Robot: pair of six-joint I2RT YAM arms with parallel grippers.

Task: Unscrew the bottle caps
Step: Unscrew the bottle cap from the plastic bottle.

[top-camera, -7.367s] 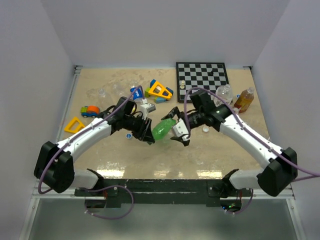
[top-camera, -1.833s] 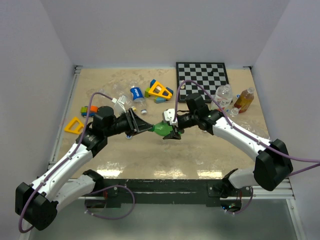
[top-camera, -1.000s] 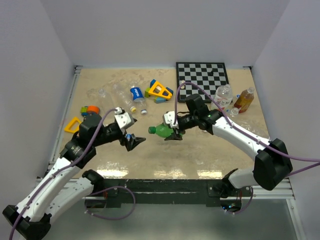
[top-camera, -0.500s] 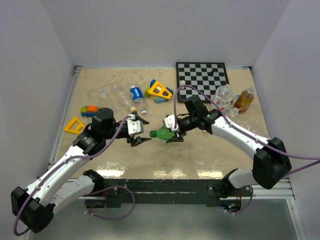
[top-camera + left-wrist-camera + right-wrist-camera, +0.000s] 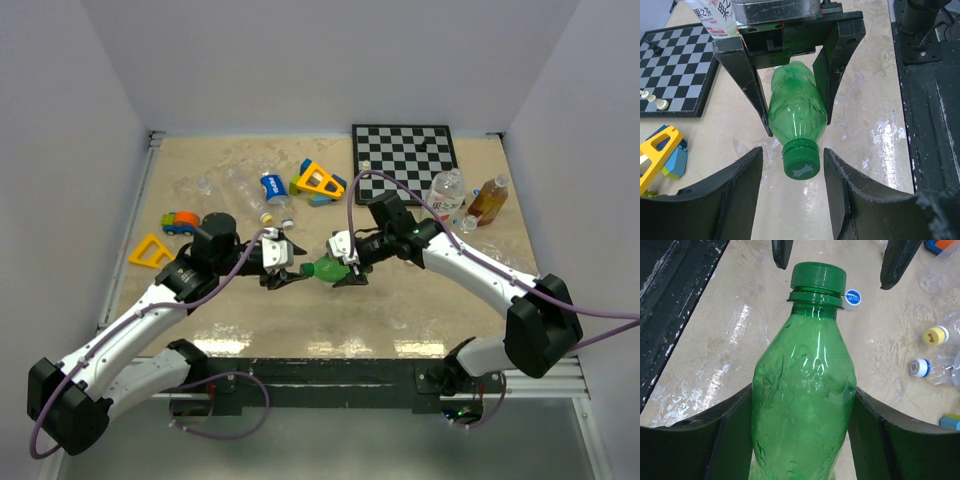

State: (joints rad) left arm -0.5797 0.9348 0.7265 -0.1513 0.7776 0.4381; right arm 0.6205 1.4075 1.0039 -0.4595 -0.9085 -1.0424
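Note:
A green plastic bottle (image 5: 327,268) lies level above the table, with my right gripper (image 5: 346,266) shut on its body (image 5: 805,390). Its green cap (image 5: 801,160) is on the neck and points left at my left gripper (image 5: 291,274). In the left wrist view the left gripper (image 5: 792,162) stands open, one finger on each side of the cap with a narrow gap on both sides. The right wrist view shows the cap (image 5: 818,276) between the two left fingertips (image 5: 782,252). A loose blue cap (image 5: 853,298) lies on the table behind it.
Clear bottles with a yellow cap (image 5: 935,335) and a blue-white cap (image 5: 919,367) lie at the back left. A chessboard (image 5: 405,150), a clear bottle (image 5: 447,187) and an amber bottle (image 5: 488,200) are at the back right. Toy blocks (image 5: 320,182), a toy car (image 5: 181,220) and a yellow triangle (image 5: 148,250) are scattered.
My left gripper has risen and turned to the bottle's cap and its jaws are open around it. The right gripper has closed on the green bottle, moving lower and turning.

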